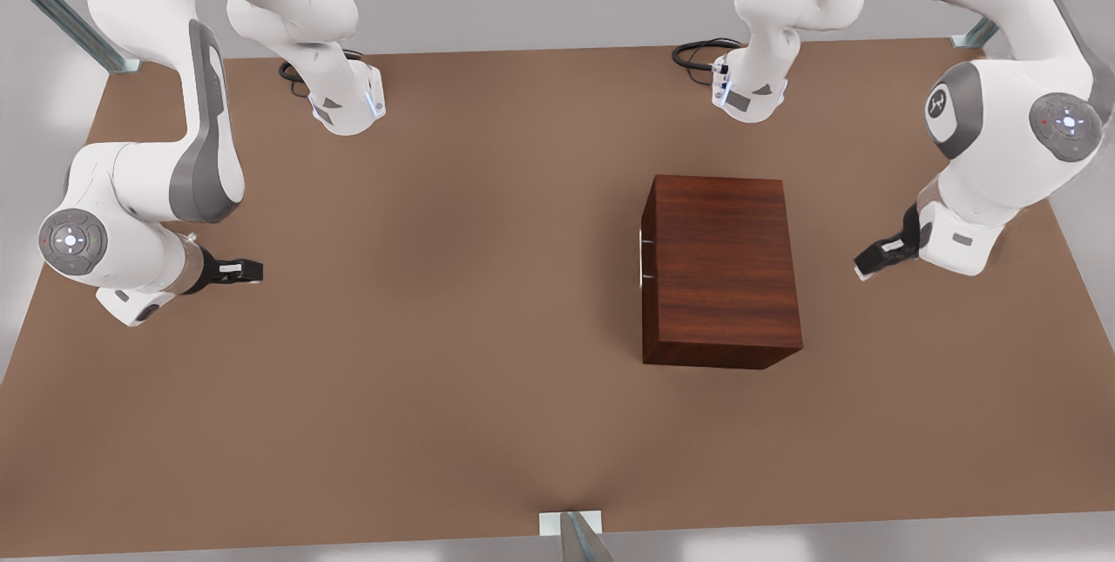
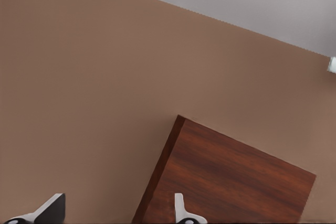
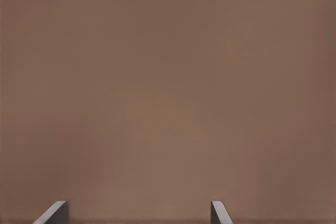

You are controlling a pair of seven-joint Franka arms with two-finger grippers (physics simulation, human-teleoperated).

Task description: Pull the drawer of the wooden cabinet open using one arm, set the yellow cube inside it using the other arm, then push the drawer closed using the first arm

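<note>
Beside the closed wooden cabinet (image 1: 721, 270), on its handle-less side, the left gripper (image 1: 871, 262) is hovering released, while the right gripper (image 1: 248, 269) is waiting spread far opposite, facing its handle (image 1: 641, 256); no cube visible

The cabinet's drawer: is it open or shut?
Shut. In the front view the wooden cabinet shows its handle flush against its side; nothing is pulled out.
</note>
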